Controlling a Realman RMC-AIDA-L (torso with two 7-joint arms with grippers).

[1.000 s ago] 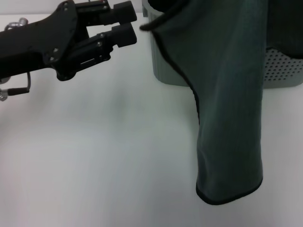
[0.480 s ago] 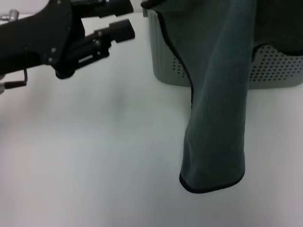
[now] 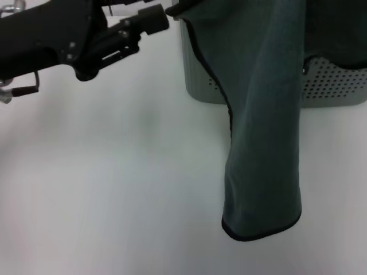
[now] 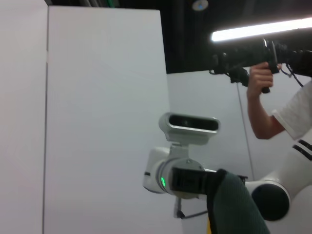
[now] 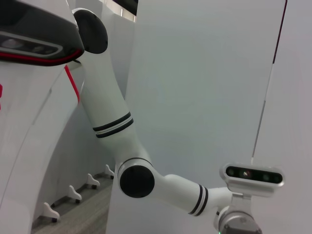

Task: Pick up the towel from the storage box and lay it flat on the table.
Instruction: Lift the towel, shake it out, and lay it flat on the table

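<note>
- Head view: the towel (image 3: 261, 114) hangs in a long fold from above the frame, clear of the box (image 3: 332, 86) at far right, its rounded lower corner just above or brushing the white tabletop (image 3: 114, 189). What holds it is out of sight.
- The left hand (image 3: 155, 14) sits at far left by the towel's upper edge; its fingers are part open.
- Judged step: towel lifted out, spreading not yet done. Next the left hand likely needs a free edge, so both arms can draw it wide and lower it flat.
- Left wrist view: the towel tip, the right arm's wrist camera, pale wall panels and a person filming under a ceiling light.
- Right wrist view: a white robot arm and pale walls; no hand shows.
</note>
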